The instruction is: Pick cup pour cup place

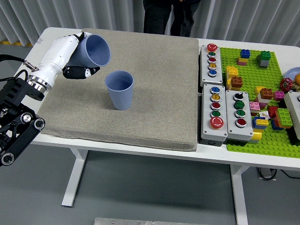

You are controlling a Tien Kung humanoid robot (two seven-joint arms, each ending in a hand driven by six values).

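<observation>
Two blue ribbed plastic cups are showing: the robot's white left hand (70, 54) is gripping the tilted cup (95, 50), its mouth tipping toward the upright cup (120, 89) standing just beside it on the grey mat (154, 84).

Grey floor (154, 192) — pleated pale curtain (253, 18)

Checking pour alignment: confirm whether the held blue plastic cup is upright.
No, the held blue plastic cup in the left hand is tilted, mouth facing right.
</observation>
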